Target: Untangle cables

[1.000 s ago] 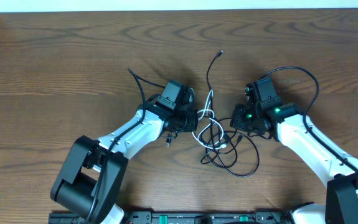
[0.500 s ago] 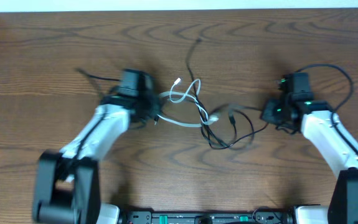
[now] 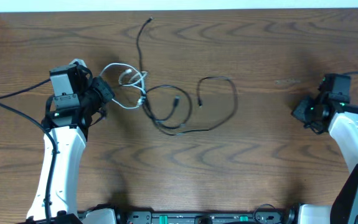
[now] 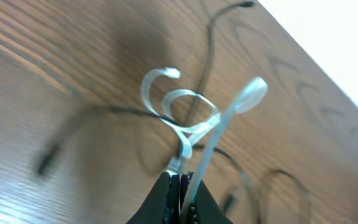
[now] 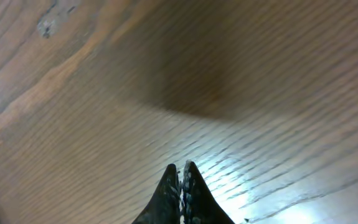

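Left arm sits at the left side of the table. The left hand points right toward the cable cluster. In the left wrist view the left hand is pinched narrow, and the white cable runs straight up out from between its fingertips, so it is gripping the white cable.

In the overhead view the white cable sits just right of the left hand as a few small loops plus one bigger loop. It is at upper left of the table, close to the hand.

The black cable is spread wider. One plug end lies near the far edge of the table, and the cord drops down from there past the white loops. It curls into a loop just right of the white one, then sweeps out into a larger open loop at table centre. Black and white cross or touch where the white loop meets the black curl; whether they are knotted there cannot be told. The left wrist view shows the black cable blurred, running behind the white loops.

Right arm is at the far right, well apart from both cables. The right hand points left. In the right wrist view the right hand has its fingers pressed together, nothing between them, above bare wood.
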Robot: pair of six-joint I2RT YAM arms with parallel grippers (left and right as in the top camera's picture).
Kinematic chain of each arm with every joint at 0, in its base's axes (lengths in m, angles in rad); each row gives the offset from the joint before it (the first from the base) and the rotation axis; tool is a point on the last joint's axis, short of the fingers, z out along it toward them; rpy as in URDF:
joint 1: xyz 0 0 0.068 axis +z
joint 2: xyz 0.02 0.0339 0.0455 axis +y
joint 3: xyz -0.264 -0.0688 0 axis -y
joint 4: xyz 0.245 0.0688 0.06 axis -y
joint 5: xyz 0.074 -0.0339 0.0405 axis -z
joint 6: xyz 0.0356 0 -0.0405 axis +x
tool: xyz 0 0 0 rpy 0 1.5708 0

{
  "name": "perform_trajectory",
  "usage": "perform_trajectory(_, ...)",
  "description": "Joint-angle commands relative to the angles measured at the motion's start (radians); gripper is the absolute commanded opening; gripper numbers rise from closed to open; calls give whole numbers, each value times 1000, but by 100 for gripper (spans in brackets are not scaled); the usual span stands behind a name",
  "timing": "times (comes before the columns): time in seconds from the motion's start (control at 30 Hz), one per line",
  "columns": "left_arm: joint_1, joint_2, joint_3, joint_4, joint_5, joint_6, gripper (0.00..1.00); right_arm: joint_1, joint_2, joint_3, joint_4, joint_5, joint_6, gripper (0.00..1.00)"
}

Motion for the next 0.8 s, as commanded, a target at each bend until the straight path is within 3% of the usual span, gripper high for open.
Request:
perform_trajectory(0.0, -8, -8, 0, 24, 241, -64, 7, -11, -2, 8, 13, -160, -32, 1)
perform_trajectory(0.13, -73, -8, 0, 97, 490, -89, 8, 20, -2, 8, 40, -465, -121, 6)
perform_trajectory(0.23, -148, -9, 0, 204, 599, -106, 7, 72, -2, 8, 24, -559, -141, 17)
perform_trajectory(0.33, -214, -9, 0, 313, 602, -166, 7, 129, -2, 8, 0, -573, -140, 21)
perform_trajectory(0.43, -270, -9, 0, 460, 602, -225, 8, 201, -2, 8, -15, -612, -140, 36)
perform_trajectory(0.67, -307, -9, 0, 809, 603, -460, 8, 371, -2, 8, 3, -606, -140, 40)
perform_trajectory(0.77, -307, -9, 0, 871, 624, -506, 8, 413, -2, 8, 41, -606, -140, 46)
